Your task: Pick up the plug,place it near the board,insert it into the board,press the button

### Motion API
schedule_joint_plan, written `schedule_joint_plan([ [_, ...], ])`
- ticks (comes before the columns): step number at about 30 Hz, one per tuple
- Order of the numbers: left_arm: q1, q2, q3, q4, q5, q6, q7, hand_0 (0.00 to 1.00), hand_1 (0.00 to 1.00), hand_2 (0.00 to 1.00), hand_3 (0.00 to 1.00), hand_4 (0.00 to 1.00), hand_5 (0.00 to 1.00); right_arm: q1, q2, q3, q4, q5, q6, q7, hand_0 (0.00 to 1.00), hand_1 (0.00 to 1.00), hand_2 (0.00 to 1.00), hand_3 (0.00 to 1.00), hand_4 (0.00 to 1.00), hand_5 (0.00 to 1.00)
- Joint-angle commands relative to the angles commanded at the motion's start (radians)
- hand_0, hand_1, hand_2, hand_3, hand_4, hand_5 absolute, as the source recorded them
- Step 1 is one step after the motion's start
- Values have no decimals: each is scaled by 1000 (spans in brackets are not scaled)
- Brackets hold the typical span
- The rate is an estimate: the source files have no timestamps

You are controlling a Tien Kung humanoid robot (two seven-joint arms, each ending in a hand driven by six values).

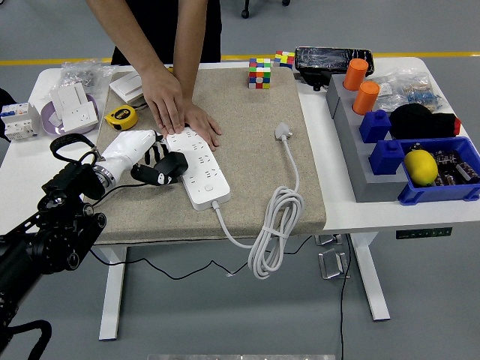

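Note:
A white power strip (199,166) lies on the beige mat (247,112), running from far left to near right. A person's two hands (176,109) press flat on its far end. My left hand (159,169), white-backed with black fingers, sits at the strip's left edge with its fingers curled against the side and a black plug with a black cable in them. The white plug (283,131) lies free on the mat to the right of the strip. Its cable (274,225) coils over the mat's near edge and runs back to the strip's near end.
A yellow tape measure (119,116) and white socket parts (73,101) lie at the far left. A colour cube (259,73) stands at the mat's far edge. On the right a grey rack (352,161) holds orange cylinders, blue blocks and a blue bin (442,176) with a lemon.

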Motion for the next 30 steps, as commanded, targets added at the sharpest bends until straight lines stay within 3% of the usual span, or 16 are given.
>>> schedule_joint_plan([
  [5, 0, 1, -1, 2, 0, -18, -2, 471, 410, 362, 354, 685, 176, -1, 0, -1, -1, 7, 2, 0, 820, 794, 754, 760, 998, 998],
  [6, 1, 1, -2, 3, 0, -20, -2, 557, 698, 632, 565, 894, 232, -1, 0, -1, -1, 7, 3, 0, 822, 794, 755, 760, 998, 998],
  [11, 2, 2, -4, 5, 0, -28, -3, 557, 698, 632, 565, 894, 232, -2, 0, -3, -1, 10, 3, -1, 822, 794, 755, 760, 998, 998],
  [12, 2, 2, -4, 6, 0, -29, -3, 742, 860, 844, 853, 982, 272, -2, 0, -3, -1, 11, 3, -1, 821, 797, 755, 760, 998, 998],
  [23, 3, 3, -13, 3, 0, -32, -4, 779, 892, 872, 896, 998, 297, -4, 1, -1, -1, 13, 3, 2, 820, 797, 755, 760, 998, 998],
  [24, 3, 3, -17, 1, 0, -33, -5, 797, 904, 890, 918, 998, 351, -3, 1, -1, -1, 13, 3, 2, 821, 797, 755, 760, 998, 998],
  [29, 8, 9, -26, -30, 0, -56, -9, 797, 904, 890, 918, 998, 351, -2, 1, 2, -1, 15, 4, 3, 821, 797, 755, 760, 998, 998],
  [30, 10, 10, -27, -39, 0, -62, -9, 825, 934, 913, 937, 998, 444, -3, 2, 2, -2, 15, 4, 4, 823, 797, 755, 759, 998, 998],
])
